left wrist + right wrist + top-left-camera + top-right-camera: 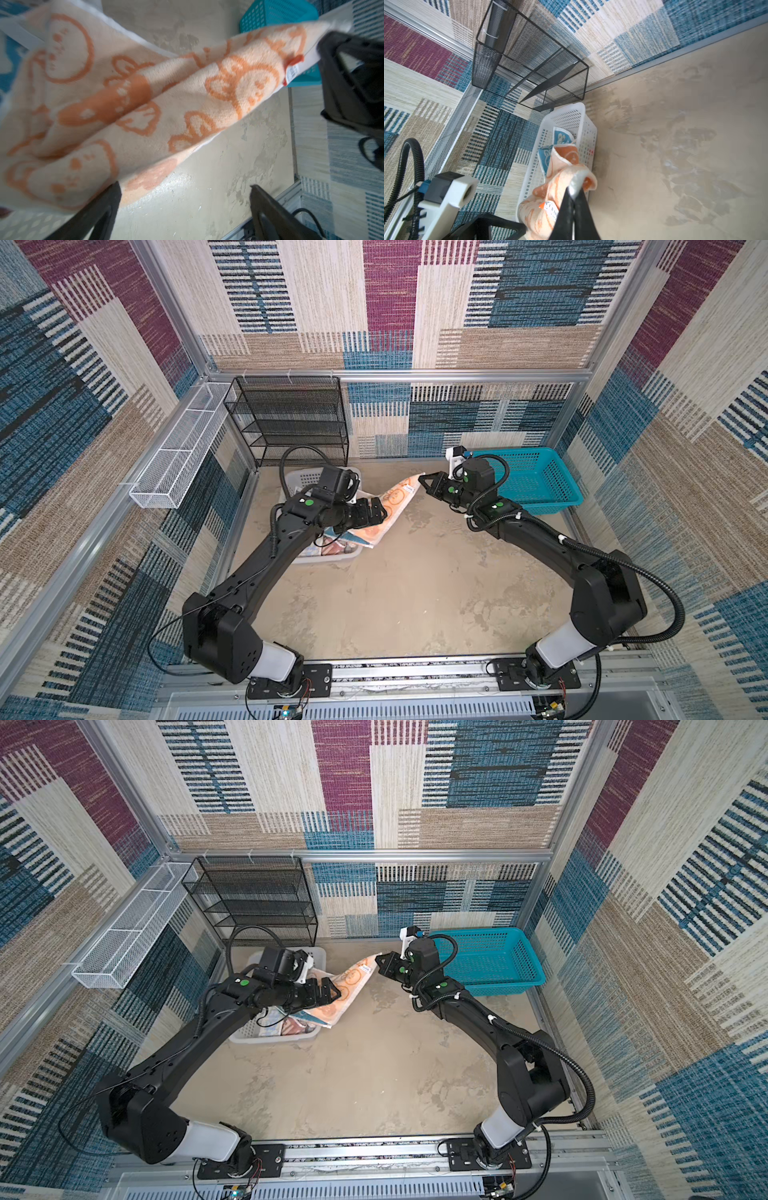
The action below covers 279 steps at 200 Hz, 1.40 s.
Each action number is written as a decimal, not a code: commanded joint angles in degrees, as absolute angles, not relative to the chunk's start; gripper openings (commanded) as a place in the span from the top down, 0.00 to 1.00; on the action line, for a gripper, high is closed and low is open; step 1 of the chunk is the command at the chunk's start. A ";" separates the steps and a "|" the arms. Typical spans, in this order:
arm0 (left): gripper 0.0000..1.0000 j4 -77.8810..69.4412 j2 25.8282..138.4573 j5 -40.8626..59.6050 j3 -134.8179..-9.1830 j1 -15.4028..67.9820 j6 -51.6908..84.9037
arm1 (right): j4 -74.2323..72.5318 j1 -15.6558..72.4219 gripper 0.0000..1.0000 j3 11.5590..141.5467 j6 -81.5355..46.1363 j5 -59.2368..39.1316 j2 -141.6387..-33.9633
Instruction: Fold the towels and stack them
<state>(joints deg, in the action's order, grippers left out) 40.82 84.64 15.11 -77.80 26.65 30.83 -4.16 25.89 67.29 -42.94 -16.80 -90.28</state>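
The orange-and-cream rabbit towel point(397, 499) point(353, 979) point(145, 104) hangs stretched from the white basket point(299, 480) up toward the right. My right gripper point(424, 480) point(379, 960) point(574, 194) is shut on the towel's point(560, 180) white-edged corner, by its label. My left gripper point(381, 512) point(336, 991) point(185, 193) is open over the towel's lower part, with the towel's edge and bare floor showing between its fingers point(99, 207). A blue-and-white towel point(560, 137) lies in the basket, and a crumpled towel with pink and blue patches point(334, 549) shows under my left arm.
An empty teal basket point(536, 481) point(490, 961) stands at the back right, behind my right arm. A black mesh shelf point(291, 418) stands against the back wall, behind the white basket. A white wire rack point(178, 448) hangs on the left wall.
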 commanded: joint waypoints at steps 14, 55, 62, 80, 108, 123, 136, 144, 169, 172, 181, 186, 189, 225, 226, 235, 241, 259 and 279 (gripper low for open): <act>0.01 40.41 89.28 9.33 -77.63 34.87 31.09 | -1.29 24.52 1.00 60.26 -40.27 -11.71 -86.02; 0.01 39.50 95.66 6.88 -78.41 42.81 33.24 | -3.13 19.91 1.00 47.40 -41.33 -10.01 -81.29; 0.01 39.53 97.08 5.88 -78.71 44.05 33.22 | -3.91 19.02 1.00 45.27 -41.76 -10.41 -80.82; 0.01 39.47 100.88 5.20 -78.93 45.07 34.25 | -4.98 17.70 1.00 41.77 -41.92 -10.21 -80.10; 0.01 39.55 105.08 3.56 -79.54 46.35 33.43 | -5.28 16.03 1.00 38.18 -41.84 -9.58 -78.99; 0.01 39.59 105.59 1.45 -78.65 46.67 33.18 | -5.58 15.24 1.00 36.67 -41.84 -9.46 -78.15; 0.01 38.92 106.10 -0.31 -77.52 46.67 33.01 | -6.26 14.50 1.00 35.41 -41.87 -9.89 -77.97; 0.00 38.60 106.63 -0.59 -77.39 46.74 32.66 | -6.76 13.95 1.00 34.71 -42.22 -10.14 -78.19; 0.03 38.78 105.23 -0.29 -75.84 48.12 32.56 | -8.26 12.48 1.00 34.67 -43.24 -12.95 -79.98; 0.04 38.70 104.79 -0.59 -75.44 48.43 32.45 | -8.31 12.48 1.00 34.86 -43.20 -13.05 -80.12; 0.04 38.22 104.08 -1.00 -74.10 49.10 32.28 | -8.50 12.52 1.00 35.32 -43.06 -13.28 -80.62; 0.05 37.85 104.04 -1.14 -73.44 49.34 32.28 | -8.65 12.48 1.00 35.57 -42.98 -13.30 -80.94; 0.05 37.63 104.21 -1.10 -73.10 49.39 32.40 | -8.74 12.48 1.00 35.71 -42.84 -13.35 -81.17; 0.05 36.75 107.47 0.79 -74.25 50.05 34.25 | -8.79 12.48 1.00 36.93 -42.45 -14.38 -82.79; 0.05 36.75 107.48 0.79 -74.39 50.12 34.31 | -8.79 12.48 1.00 36.92 -42.45 -14.40 -82.79; 0.05 36.72 107.94 0.75 -75.21 50.52 34.62 | -8.79 12.48 1.00 36.95 -42.41 -14.34 -82.63; 0.05 36.74 108.25 0.53 -75.54 50.83 34.75 | -8.88 12.48 1.00 36.91 -42.35 -14.33 -82.52; 0.07 35.69 109.24 0.97 -76.35 51.31 35.62 | -9.11 12.49 1.00 36.65 -42.28 -14.04 -82.50; 0.15 33.27 109.08 1.62 -76.04 52.60 36.64 | -9.34 12.40 1.00 36.67 -42.35 -14.29 -82.96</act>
